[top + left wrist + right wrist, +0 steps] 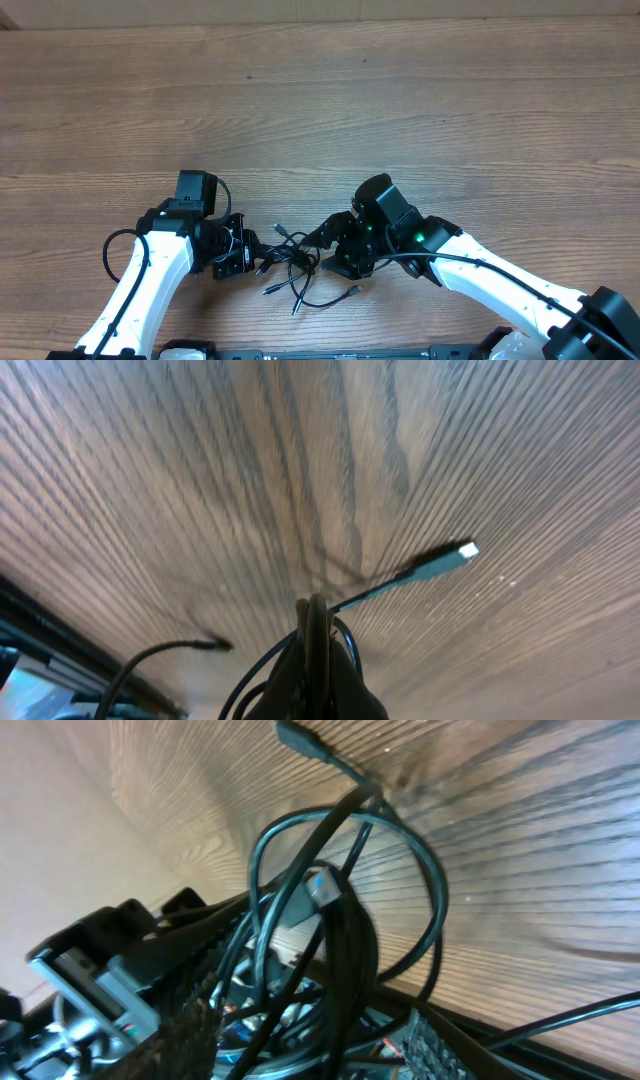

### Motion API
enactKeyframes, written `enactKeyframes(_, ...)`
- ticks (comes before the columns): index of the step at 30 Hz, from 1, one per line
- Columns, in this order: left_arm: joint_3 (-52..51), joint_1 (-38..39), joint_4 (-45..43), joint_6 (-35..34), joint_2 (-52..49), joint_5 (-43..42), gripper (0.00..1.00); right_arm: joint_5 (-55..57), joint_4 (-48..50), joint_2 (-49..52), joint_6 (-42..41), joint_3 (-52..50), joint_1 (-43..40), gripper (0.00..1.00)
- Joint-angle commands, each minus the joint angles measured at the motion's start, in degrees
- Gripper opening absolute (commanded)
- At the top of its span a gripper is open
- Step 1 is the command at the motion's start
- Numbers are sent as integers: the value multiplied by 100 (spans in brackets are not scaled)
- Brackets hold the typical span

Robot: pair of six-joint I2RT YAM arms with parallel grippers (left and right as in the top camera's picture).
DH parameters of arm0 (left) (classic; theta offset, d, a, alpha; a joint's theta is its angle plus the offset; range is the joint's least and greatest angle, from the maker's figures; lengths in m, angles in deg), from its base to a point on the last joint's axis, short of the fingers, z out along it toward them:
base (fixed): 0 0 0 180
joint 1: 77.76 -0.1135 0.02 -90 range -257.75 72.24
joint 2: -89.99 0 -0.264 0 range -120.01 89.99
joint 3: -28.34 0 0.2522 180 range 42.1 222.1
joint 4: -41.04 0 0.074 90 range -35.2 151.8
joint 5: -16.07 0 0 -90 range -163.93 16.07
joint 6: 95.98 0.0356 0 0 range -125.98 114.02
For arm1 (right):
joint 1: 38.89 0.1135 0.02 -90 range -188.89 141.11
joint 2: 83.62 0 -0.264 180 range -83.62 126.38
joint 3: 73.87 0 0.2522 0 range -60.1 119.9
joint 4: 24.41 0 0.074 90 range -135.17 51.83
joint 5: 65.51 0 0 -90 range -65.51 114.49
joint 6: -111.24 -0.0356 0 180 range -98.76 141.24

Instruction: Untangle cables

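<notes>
The cables lie as a small black tangle near the table's front edge, between both grippers. My left gripper sits at the tangle's left side. In the left wrist view it is shut on the cables, with loops bulging out beside the jaws and one strand running to a silver plug above the wood. My right gripper is at the tangle's right side. In the right wrist view its fingers stand apart, and loops of cables with a silver plug pass loosely between them.
The wooden table stretches far behind the arms. A loose plug end trails toward the front edge. The left arm's wrist housing shows close by in the right wrist view. A dark rail runs along the table front.
</notes>
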Motion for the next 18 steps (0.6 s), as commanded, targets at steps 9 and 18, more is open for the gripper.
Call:
enactKeyframes(9,87,44,-278,-7,59,658,5,-310,356,-33,-1062,105,203,86)
enactKeyframes(18,87,46,-717,1416,59,1633,4,-612,925,-33,-1727,105,411,79)
